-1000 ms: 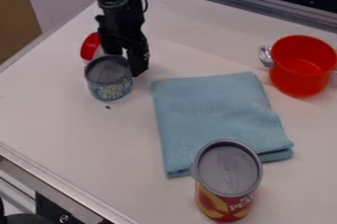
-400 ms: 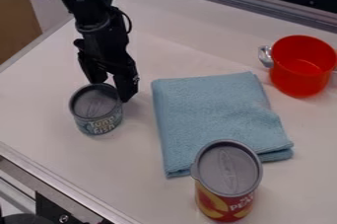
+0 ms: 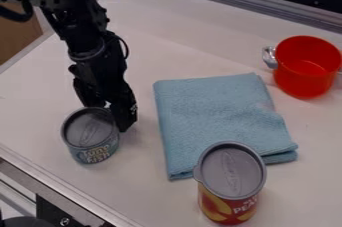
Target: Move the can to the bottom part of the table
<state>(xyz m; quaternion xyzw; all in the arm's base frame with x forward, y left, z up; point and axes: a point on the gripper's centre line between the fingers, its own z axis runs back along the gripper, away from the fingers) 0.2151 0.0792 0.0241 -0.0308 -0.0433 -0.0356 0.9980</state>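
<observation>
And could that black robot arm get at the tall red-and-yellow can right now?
Probably, once its black hand leaves the short blue-green can. Only the folded light-blue cloth lies between, low and flat, so the way to the tall can looks open.

Soft light, faint shadows on tabletop (image 3: 143, 163), glint on pot handle (image 3: 269, 57)

A folded blue cloth (image 3: 214, 116) lies flat, a red pot (image 3: 300, 83) to its right, a red-and-yellow can (image 3: 227, 208) at its near edge.
</observation>
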